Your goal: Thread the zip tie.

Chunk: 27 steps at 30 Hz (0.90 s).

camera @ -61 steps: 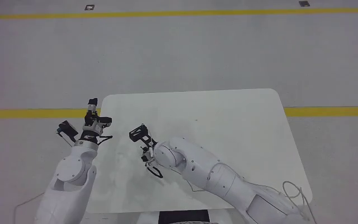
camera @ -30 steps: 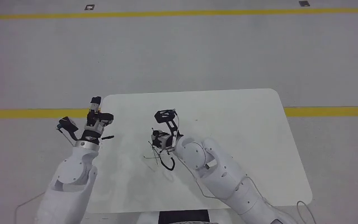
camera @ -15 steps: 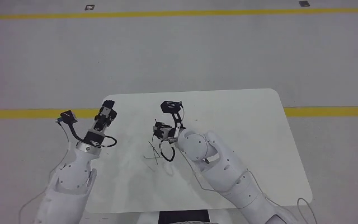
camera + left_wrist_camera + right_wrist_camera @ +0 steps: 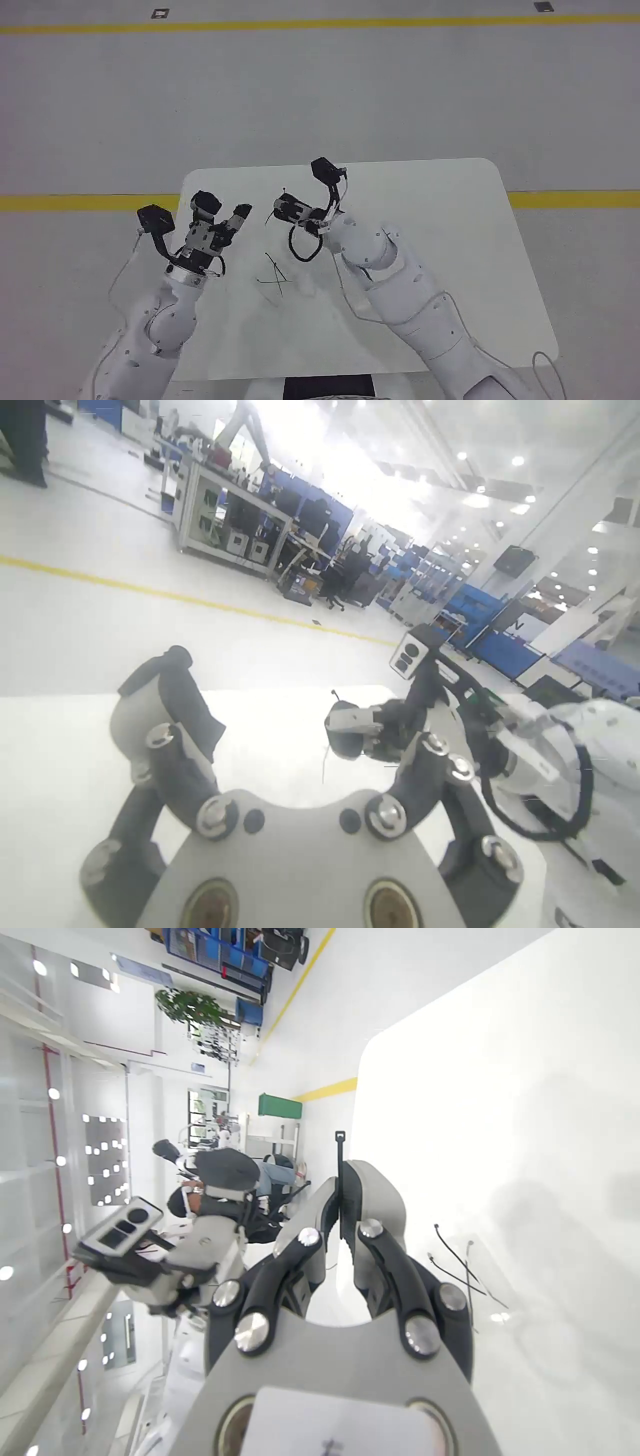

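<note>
My right gripper [image 4: 341, 1200] is shut on a thin black zip tie [image 4: 340, 1148], whose square head sticks out past the fingertips. In the top view this gripper [image 4: 283, 210] hangs above the table's far left part. My left gripper [image 4: 222, 222] stands open just to its left, with nothing between its fingers. In the left wrist view the open left gripper [image 4: 300, 725] faces the right gripper [image 4: 350, 727], and the held zip tie [image 4: 325, 762] dangles below it as a fine line. The two grippers are close but apart.
Several loose black zip ties [image 4: 272, 272] lie crossed on the white table [image 4: 430, 230], nearer the robot than both grippers; they also show in the right wrist view [image 4: 457, 1268]. The table's left edge [image 4: 183, 200] is close to the left gripper.
The right gripper has risen from the loose ties and swung toward the table's far side, holding one tie. The left gripper has moved right, over the table, toward it.
</note>
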{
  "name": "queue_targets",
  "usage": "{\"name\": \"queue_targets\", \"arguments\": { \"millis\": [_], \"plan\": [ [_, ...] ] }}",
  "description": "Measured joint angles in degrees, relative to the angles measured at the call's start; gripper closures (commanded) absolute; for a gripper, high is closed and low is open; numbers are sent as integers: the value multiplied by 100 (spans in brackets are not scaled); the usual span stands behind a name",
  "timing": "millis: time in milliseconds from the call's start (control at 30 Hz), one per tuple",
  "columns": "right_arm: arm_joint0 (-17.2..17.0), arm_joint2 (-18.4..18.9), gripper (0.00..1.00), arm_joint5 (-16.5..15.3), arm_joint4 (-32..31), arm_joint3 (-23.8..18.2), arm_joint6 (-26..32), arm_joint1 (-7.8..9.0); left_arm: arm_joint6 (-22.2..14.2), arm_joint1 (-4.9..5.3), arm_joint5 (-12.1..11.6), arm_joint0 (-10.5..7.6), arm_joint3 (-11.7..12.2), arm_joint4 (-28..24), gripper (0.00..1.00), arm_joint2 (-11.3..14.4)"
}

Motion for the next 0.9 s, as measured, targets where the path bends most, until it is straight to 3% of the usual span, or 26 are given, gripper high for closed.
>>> {"name": "queue_targets", "arguments": {
  "millis": [300, 367, 467, 567, 733, 833, 900],
  "plan": [
    [-2, -1, 100, 3, -44, -1, 10, 1, -29, 2, 0, -14, -6, 5, 0, 1],
    [-27, 6, 100, -12, -10, -3, -23, 0, 53, 16, 0, -84, 26, 314, 0, 72],
    [-117, 89, 100, -60, 207, -13, -221, -3, 541, 66, 0, -191, 330, 1276, 0, 241],
    [-89, 195, 100, -120, 501, 39, -271, -9, 1235, 128, 0, -323, 830, 2241, 0, 336],
    [163, 153, 100, -196, 833, 297, -198, -49, 1979, 269, 0, -481, 1350, 2679, 0, 616],
    [246, 126, 100, -259, 914, 403, -104, -57, 2183, 331, 0, -573, 1581, 3017, 0, 711],
    [243, 127, 100, -257, 911, 400, -107, -56, 2186, 332, 0, -576, 1590, 3026, 0, 713]
  ]
}}
